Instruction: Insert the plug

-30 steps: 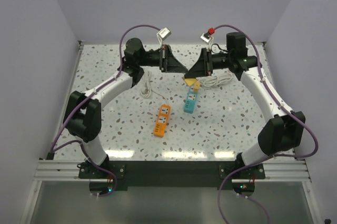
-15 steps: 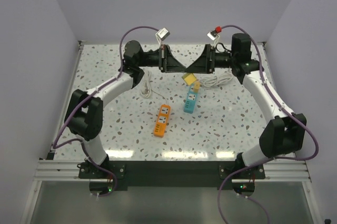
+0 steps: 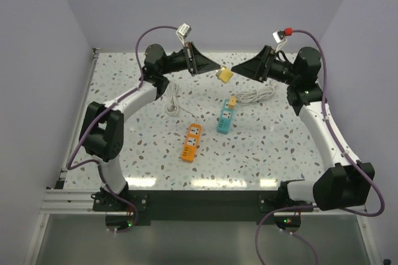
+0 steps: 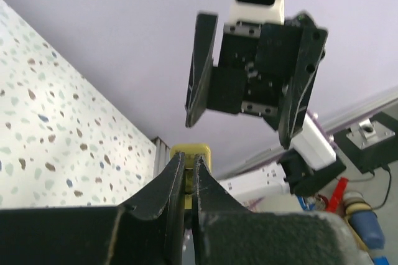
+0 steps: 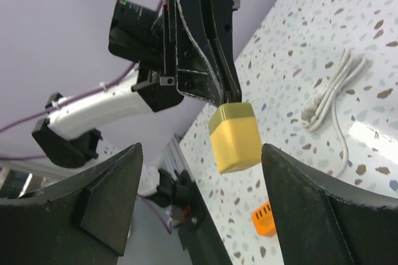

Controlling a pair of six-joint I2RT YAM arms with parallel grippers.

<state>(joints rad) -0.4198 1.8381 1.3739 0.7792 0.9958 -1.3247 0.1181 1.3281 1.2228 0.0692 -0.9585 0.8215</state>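
The speckled table (image 3: 280, 147) spreads out under me, and both my arms reach up over its far edge, tips facing each other in the air. Near the middle of the table lie two power strips, well apart from my fingers. The orange strip (image 3: 191, 142) lies closer to the near edge. The blue strip (image 3: 225, 117) is just beyond it to the right, with a small yellow piece (image 3: 231, 100) at its far end. One white cable (image 3: 255, 95) is bundled toward the far right corner, and another white cable (image 3: 172, 100) trails on the far left side. My left gripper (image 3: 219, 71) is pinched down narrow on the plug (image 5: 235, 137), which hangs from the very tips of those fingers, lifted clear of the table above its far middle. The plug is a small blocky cube with rounded corners. It has bright yellow sides, a duller tan face where my fingers meet it, and no cord on it. My right gripper (image 3: 235, 69) faces it from just beside, fingers spread wide, touching nothing.
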